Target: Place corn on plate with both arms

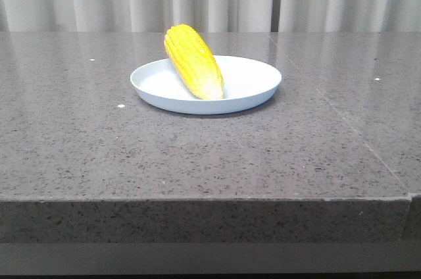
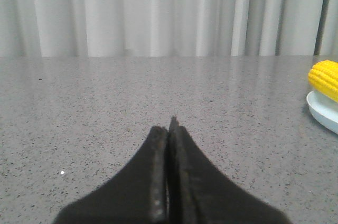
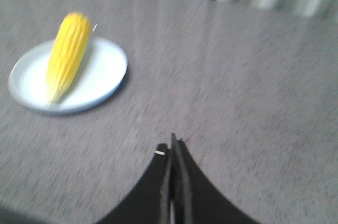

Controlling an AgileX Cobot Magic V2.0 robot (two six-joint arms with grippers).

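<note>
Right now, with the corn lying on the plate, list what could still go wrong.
1. The corn rests tilted, its thick end propped over the plate's far rim rather than flat inside. A bump could roll it off onto the table.

2. The plate looks light and shallow; a passing arm might slide it.

3. Both the left tool and the right tool are shut and off the plate, so neither could steady the corn quickly.

Items you cannot fully see:

- Corn [image 2: 325, 78] and plate [image 2: 323, 112]: in your left wrist view, at 3 o'clock, both cut off by the frame edge.
- Right wrist view: motion-blurred throughout; the corn's [image 3: 66, 55] kernel rows smear together.
- Plate, front view: the corn [image 1: 193, 62] hides part of its far rim [image 1: 253, 62], around 11 o'clock.
</note>
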